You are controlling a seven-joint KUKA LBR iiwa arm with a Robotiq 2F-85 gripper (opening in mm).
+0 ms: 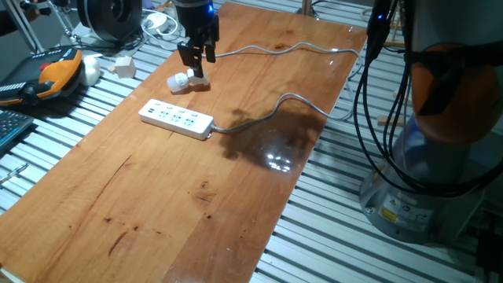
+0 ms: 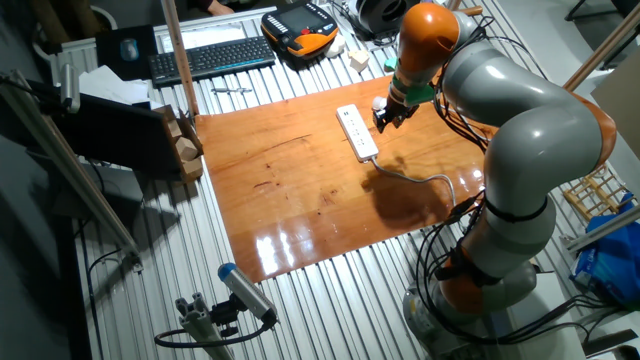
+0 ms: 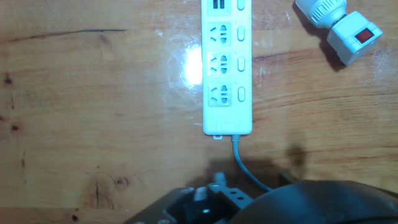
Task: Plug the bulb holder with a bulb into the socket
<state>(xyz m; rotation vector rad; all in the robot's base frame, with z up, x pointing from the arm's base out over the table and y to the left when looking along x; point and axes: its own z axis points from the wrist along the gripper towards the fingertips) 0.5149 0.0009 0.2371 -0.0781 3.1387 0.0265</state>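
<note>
The bulb holder with a bulb (image 1: 187, 80) lies on its side on the wooden table, just behind the socket's far end. In the hand view the bulb holder (image 3: 339, 25) sits at the top right, showing a red patch on its plug block. The socket (image 1: 177, 118) is a long white strip with a grey cable (image 1: 267, 118); it runs down the middle of the hand view as the socket (image 3: 227, 68). My gripper (image 1: 196, 56) hangs well above the table, its fingers apart with nothing between them. From the other side, the gripper (image 2: 385, 112) hovers beside the socket (image 2: 358, 132).
A small white cube block (image 1: 123, 66) and an orange teach pendant (image 1: 59, 71) lie beyond the table's left edge. A second grey cable (image 1: 283, 49) snakes across the far part of the board. A keyboard (image 2: 210, 55) sits on the bench behind.
</note>
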